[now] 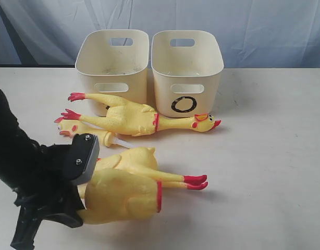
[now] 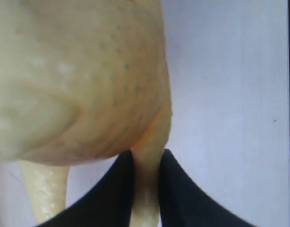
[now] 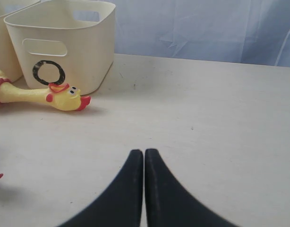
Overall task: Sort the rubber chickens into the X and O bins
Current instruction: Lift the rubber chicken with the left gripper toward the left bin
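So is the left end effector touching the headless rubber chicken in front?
Touching. The left wrist view shows the left end effector pinching a thin yellow part of the headless rubber chicken, both fingers pressed against it with no gap.

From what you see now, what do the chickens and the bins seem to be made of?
Headless chicken: probably soft rubber or vinyl; yellow, faint sheen, pimpled skin. O bin and other bin: likely rigid moulded plastic; cream, smooth, rounded corners, cut-out slot handles.

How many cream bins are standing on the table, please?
2. The bin marked O stands back right; the second bin stands beside it on the left, its mark mostly hidden by a rubber chicken.
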Robot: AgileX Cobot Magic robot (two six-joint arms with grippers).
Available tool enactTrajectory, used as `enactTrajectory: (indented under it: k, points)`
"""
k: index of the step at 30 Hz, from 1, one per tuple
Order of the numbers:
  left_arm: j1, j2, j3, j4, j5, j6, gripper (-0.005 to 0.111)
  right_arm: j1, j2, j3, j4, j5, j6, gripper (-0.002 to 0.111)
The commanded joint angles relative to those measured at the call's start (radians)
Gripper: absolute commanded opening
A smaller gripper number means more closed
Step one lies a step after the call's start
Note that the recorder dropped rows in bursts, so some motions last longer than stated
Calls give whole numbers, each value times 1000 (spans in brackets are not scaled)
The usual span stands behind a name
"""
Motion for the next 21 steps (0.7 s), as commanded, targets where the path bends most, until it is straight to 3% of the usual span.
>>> enactTrajectory:
  k: [1, 8, 15, 21]
  points:
    - [-3, -86, 2, -7, 35, -72, 0, 3, -5, 2, 2, -14, -3, 2]
    - [-3, -188, -56, -8, 19, -344, 0, 3, -5, 2, 2, -11, -3, 2]
    - [-3, -221, -170, -13, -184, -707, 0, 3, -5, 2, 2, -11, -3, 2]
    - [-3, -215, -243, -14, -357, -861, 0, 3, -5, 2, 0, -11, -3, 2]
